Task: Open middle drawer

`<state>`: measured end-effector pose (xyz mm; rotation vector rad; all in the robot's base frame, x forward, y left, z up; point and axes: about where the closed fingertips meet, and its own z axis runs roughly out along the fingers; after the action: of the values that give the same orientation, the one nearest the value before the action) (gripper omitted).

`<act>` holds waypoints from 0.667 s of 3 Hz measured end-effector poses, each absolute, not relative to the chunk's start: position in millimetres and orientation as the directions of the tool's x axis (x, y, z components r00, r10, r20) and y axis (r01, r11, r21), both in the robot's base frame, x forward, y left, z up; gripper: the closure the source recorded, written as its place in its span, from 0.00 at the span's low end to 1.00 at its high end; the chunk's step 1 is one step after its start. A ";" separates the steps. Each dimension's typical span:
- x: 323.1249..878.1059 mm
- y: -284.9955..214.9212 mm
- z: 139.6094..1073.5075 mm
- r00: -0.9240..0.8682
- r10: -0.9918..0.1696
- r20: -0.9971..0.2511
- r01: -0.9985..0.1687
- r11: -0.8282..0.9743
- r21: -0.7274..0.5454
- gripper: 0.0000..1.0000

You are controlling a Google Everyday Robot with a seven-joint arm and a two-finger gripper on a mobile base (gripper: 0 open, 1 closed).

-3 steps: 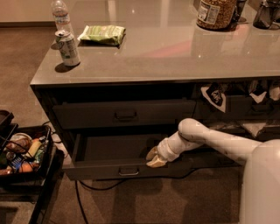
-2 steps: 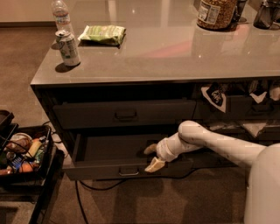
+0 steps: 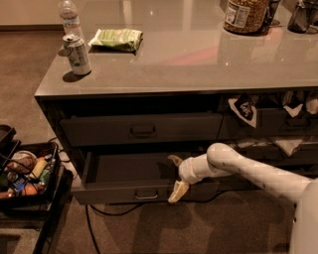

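The middle drawer (image 3: 124, 191) is pulled part way out of the dark grey cabinet, and its plain grey inside shows. Its small loop handle (image 3: 146, 194) sits at the centre of the front. My gripper (image 3: 175, 176) is at the drawer's front edge, just right of the handle. It is open: one finger (image 3: 174, 160) reaches over the inside and the other hangs in front of the front panel. My white arm (image 3: 248, 171) comes in from the right.
The drawer above (image 3: 143, 130) is shut. On the countertop (image 3: 198, 64) stand a can (image 3: 78, 53), a water bottle (image 3: 69, 17), a green packet (image 3: 117, 38) and a jar (image 3: 245, 15). A black bin (image 3: 25, 178) of clutter stands on the floor at left, and a cable (image 3: 104, 211) runs under the drawer.
The gripper's fingers have spread apart at the drawer's front edge, and the gripper has shifted slightly right. The drawer stays at the same extension.
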<state>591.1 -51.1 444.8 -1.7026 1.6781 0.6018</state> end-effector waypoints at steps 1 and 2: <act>607.7 -57.9 447.4 0.098 -0.629 -0.771 -0.964 0.131 -0.230 0.00; 622.8 -73.6 459.2 0.143 -0.584 -0.799 -0.922 0.214 -0.322 0.00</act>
<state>622.8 -73.6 459.2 -1.4752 1.5458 0.4513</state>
